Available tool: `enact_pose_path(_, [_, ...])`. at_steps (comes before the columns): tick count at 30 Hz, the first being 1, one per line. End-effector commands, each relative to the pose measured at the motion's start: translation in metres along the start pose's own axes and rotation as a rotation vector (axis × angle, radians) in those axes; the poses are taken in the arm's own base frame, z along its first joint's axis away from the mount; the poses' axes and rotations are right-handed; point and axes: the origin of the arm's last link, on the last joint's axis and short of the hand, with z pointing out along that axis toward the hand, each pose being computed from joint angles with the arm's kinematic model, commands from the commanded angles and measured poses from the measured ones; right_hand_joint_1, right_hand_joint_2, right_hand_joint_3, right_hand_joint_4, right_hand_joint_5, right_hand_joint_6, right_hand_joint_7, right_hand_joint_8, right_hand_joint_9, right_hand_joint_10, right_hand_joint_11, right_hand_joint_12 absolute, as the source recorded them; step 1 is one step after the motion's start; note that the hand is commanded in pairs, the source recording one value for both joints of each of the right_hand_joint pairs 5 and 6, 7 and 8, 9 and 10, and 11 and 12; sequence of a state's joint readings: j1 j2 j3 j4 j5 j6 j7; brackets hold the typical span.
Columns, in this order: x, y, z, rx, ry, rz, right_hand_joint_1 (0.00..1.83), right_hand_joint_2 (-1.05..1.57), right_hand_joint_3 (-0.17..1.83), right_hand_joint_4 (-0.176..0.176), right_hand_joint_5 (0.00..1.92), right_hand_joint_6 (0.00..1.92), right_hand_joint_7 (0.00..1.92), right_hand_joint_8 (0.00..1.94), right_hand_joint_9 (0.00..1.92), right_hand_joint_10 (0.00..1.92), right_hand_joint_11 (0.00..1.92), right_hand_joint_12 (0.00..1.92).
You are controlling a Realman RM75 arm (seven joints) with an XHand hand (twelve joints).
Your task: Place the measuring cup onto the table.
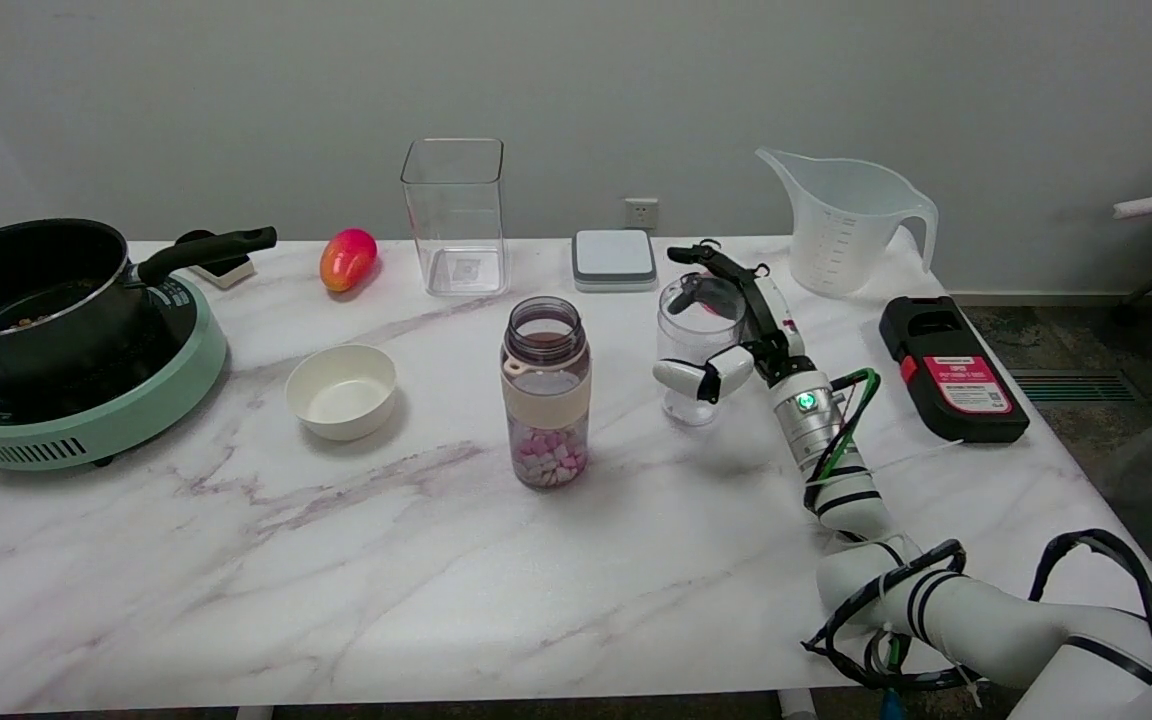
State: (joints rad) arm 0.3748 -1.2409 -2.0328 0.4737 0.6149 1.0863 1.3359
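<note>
The measuring cup [698, 350], a small clear cylinder, was seen right of the frame's centre, enclosed by the right hand [736, 335]: the thumb was laid across its near side and the other fingers were curved around its rim and far side, so the cup was judged to be grasped. Its base appeared to be touching, or just above, the marble table [336, 560]; which of the two could not be told. The task was therefore judged nearly done, with only the final setting down, if any, and the release of the grasp left.

Little writing could be read. Graduation marks were seen on the large pitcher [846, 225] at upper right, but no figures could be made out. The red label on the black box [951, 370] was too small to be read.
</note>
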Motion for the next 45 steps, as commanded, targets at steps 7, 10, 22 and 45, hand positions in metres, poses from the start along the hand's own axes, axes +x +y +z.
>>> enact_pose_path(7, [0.003, 0.001, -0.001, -0.004, 0.0, 0.008, 1.31, -0.46, 1.19, 0.0, 0.47, 0.47, 0.83, 0.83, 0.56, 0.56, 0.53, 0.53])
enact_pose_path(10, [0.005, 0.002, -0.001, -0.009, 0.004, 0.005, 1.3, -0.51, 1.24, 0.0, 0.43, 0.43, 0.68, 0.68, 0.51, 0.51, 0.51, 0.51])
enact_pose_path(22, [0.052, -0.005, 0.008, -0.008, -0.006, -0.046, 1.28, -0.88, 1.25, 0.0, 0.12, 0.12, 0.35, 0.35, 0.34, 0.34, 0.38, 0.38])
enact_pose_path(45, [0.215, -0.11, -0.061, 0.052, 0.346, -0.437, 1.37, -0.47, 1.19, 0.0, 0.07, 0.07, 0.41, 0.41, 0.46, 0.46, 0.45, 0.45])
